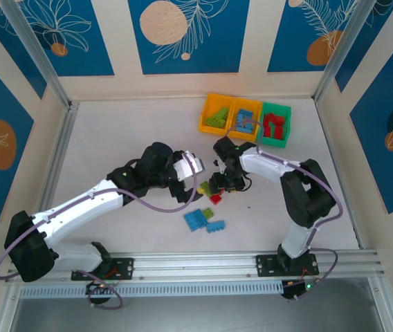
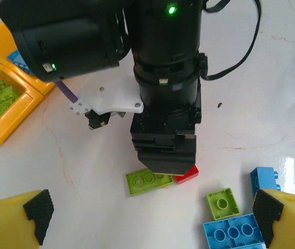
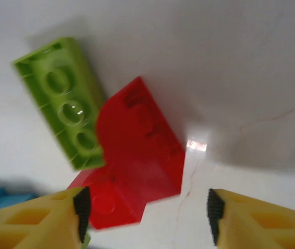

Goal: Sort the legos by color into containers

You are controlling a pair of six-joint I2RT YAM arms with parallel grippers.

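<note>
Legos (image 1: 195,220) lie loose in a small cluster at the middle of the table (image 1: 113,138), between the 2 grippers, while others sit sorted in the bins at the back.

Left gripper (image 2: 152,218) hovers high beside the cluster, fingers fully spread and empty. It is probably parked there so its camera watches the pick without crowding it. Under it lie a long green brick (image 2: 148,180), a small green brick (image 2: 223,201) and 2 blue bricks (image 2: 234,234), all untouched.

Right gripper (image 3: 146,210) points straight down over the red brick (image 3: 137,171), which touches the long green brick along 1 edge. Its fingers (image 3: 59,212) straddle the red brick but are not clamped. 1 pad meets the brick's corner and the other shows a gap. Straddling only the red, I judge, keeps the green neighbour out of the grip.

Further right and back, 3 bins stand in a row. The left orange bin (image 1: 204,116) holds green, the middle orange bin (image 1: 248,103) holds blue, and the green bin (image 1: 288,121) holds red. The red brick belongs in the green bin.
</note>
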